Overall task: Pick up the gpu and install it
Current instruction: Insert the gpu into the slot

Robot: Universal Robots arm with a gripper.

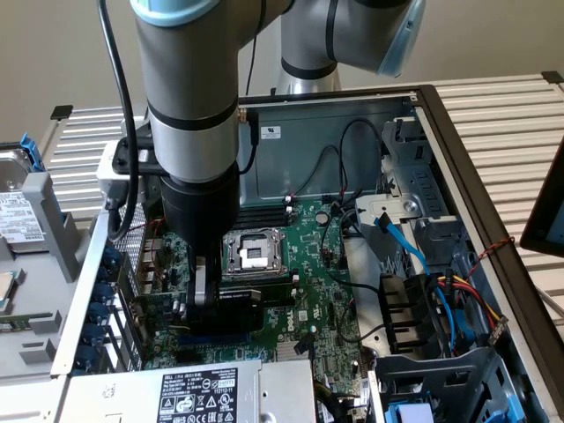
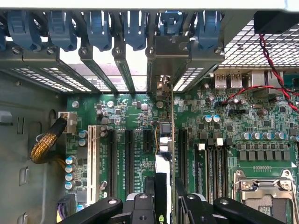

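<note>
The jaws clamp the gpu point(image 2: 164, 154) edge-on between them. The arm points straight down into the open case point(image 1: 458, 159), gripper point(image 1: 204, 295) low over the motherboard point(image 1: 308, 264), the card upright above the slots, its bracket point(image 2: 161, 58) against the rear wall.

Exterior view: set above and off to one side of the open computer case point(image 1: 458, 159), looking down at a slant, taking in the arm point(image 1: 189, 115) and whole motherboard point(image 1: 308, 264). Wrist view: close above the motherboard point(image 2: 135, 135), looking along the gripper point(image 2: 163, 205) toward the rear slot brackets point(image 2: 117, 60). Shared: the expansion slots point(image 2: 128, 158) and CPU socket point(image 1: 251, 251).
</note>
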